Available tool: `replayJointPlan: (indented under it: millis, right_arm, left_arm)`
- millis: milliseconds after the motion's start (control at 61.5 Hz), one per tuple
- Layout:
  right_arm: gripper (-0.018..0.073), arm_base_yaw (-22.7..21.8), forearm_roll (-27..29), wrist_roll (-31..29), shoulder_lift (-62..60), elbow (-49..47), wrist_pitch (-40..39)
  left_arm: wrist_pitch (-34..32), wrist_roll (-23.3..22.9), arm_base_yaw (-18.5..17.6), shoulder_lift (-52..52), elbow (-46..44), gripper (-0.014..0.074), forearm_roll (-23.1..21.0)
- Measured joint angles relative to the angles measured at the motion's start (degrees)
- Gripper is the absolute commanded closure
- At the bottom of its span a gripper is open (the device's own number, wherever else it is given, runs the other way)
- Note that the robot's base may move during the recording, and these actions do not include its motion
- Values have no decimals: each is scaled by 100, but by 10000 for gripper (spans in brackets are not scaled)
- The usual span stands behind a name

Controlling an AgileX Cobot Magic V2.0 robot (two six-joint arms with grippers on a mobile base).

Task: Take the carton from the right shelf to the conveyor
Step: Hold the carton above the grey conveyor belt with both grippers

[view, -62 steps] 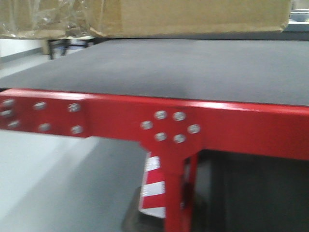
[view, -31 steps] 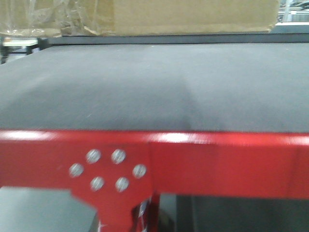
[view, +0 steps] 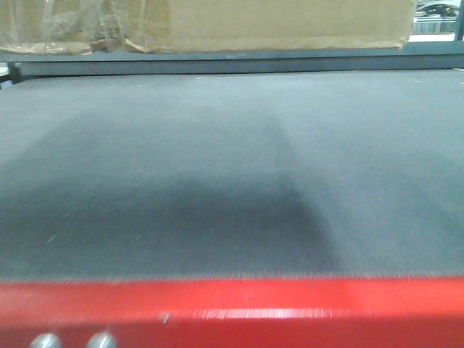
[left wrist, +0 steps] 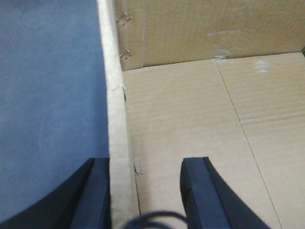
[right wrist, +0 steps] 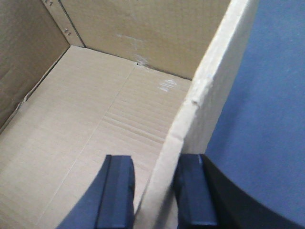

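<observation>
The carton (view: 290, 22), plain brown cardboard with crinkled clear tape (view: 72, 25) at its left, fills the top of the front view above the conveyor's dark grey belt (view: 232, 159) and red edge strip (view: 232, 312). In the left wrist view, my left gripper (left wrist: 145, 191) straddles the carton's left wall (left wrist: 116, 119). Its outer finger lies against the wall and its inner finger stands well clear, so it is open. My right gripper (right wrist: 155, 191) is shut on the carton's right wall (right wrist: 205, 95). The belt (left wrist: 47, 95) (right wrist: 267, 119) shows beside both walls. The right shelf is out of view.
A dark rail (view: 232, 64) runs along the belt's far side, just under the carton. Two bolt heads (view: 72, 341) show in the red frame at the lower left. A bright gap (view: 435, 14) opens past the carton's right end.
The conveyor has come much closer and slid lower in the front view; its red frame and leg have mostly dropped out of sight. The carton keeps its place at the top.
</observation>
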Motion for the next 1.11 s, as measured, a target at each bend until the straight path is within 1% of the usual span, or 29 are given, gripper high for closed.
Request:
replayJointPlan:
  millis: [1106]
  right_arm:
    - [628,0,6,0,0,0,0]
  left_arm:
    - [-5,0,0,0,0,613,12]
